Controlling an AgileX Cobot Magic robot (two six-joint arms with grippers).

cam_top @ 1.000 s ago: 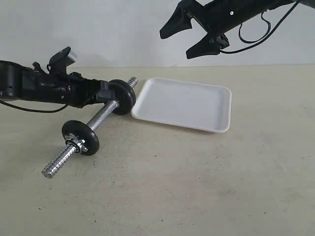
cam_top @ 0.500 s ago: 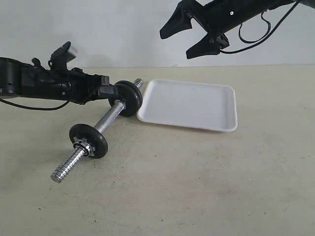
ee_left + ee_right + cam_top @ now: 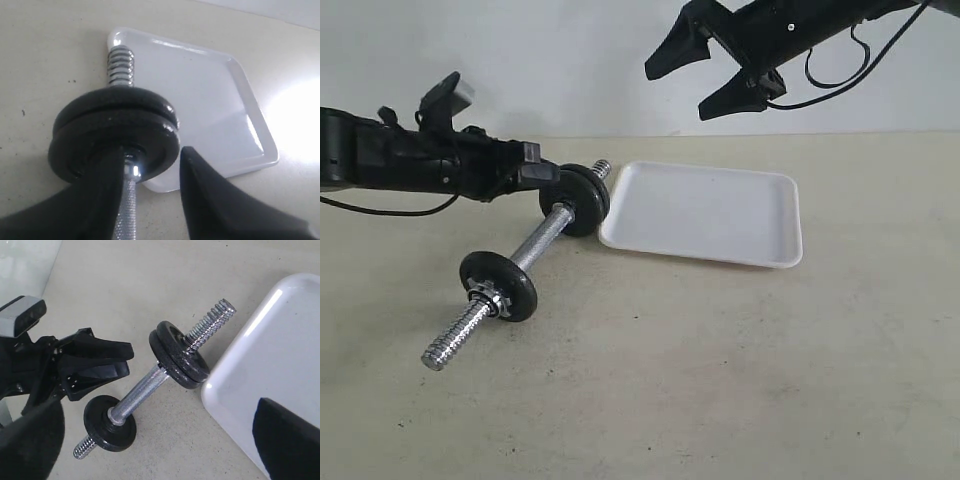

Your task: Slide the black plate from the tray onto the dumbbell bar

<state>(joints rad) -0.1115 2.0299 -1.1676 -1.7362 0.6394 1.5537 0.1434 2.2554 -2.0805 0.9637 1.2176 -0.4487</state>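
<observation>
The dumbbell bar (image 3: 535, 240) lies slantwise on the table. Two black plates (image 3: 576, 200) sit side by side on its far threaded end, touching the corner of the white tray (image 3: 720, 215), which holds nothing. A third black disc (image 3: 498, 286) sits near the bar's near end. My left gripper (image 3: 542, 176) hovers just behind the paired plates (image 3: 115, 125), its jaws apart over the bar (image 3: 126, 210) and closed on nothing. My right gripper (image 3: 682, 90) hangs open high above the tray. From the right wrist the plates (image 3: 177, 357), bar (image 3: 142, 392) and tray (image 3: 270, 370) all show.
Beige tabletop stretches in front of and to the right of the tray. A pale wall (image 3: 570, 60) stands behind the table. The bar's near threaded end (image 3: 445, 345) points toward the table's front left.
The dumbbell and the tray slid to the right with the left gripper behind the plates. Since then the left gripper has risen slightly. The right gripper has not moved.
</observation>
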